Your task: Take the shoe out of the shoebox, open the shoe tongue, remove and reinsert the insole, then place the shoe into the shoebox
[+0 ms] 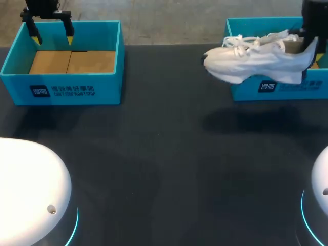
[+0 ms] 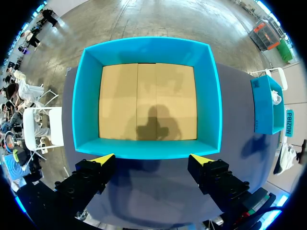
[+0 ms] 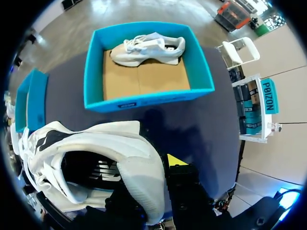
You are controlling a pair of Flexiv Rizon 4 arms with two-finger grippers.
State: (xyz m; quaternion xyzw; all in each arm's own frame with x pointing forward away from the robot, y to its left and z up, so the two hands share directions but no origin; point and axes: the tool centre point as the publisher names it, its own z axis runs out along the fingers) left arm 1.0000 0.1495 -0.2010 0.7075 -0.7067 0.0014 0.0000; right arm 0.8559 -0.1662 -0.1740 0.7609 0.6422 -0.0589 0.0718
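Dark, matte and smooth, the desk (image 1: 164, 169) carried two open teal shoeboxes at its far edge, well apart. Both were rectangular, with thin upright walls and flat floors of plain brown cardboard.

The left shoebox (image 1: 61, 89) held nothing on its cardboard floor. The left claw (image 2: 152, 158) hung over its near wall, fingers spread wide and gripping nothing, and its shadow fell on the floor.

The white shoe (image 1: 256, 59), a lace-up trainer with a thick moulded sole and mesh-like upper, was held clear of the desk over the near wall of the right shoebox (image 1: 307, 88). Its toe pointed toward the left shoebox, and its shadow lay on the desk below. The right claw (image 3: 151, 167) was clamped on the heel collar, with one yellow-tipped finger outside the heel and the other inside the opening.

A second shoe (image 3: 148, 48), also white, lay on its side along the far wall of the right shoebox.
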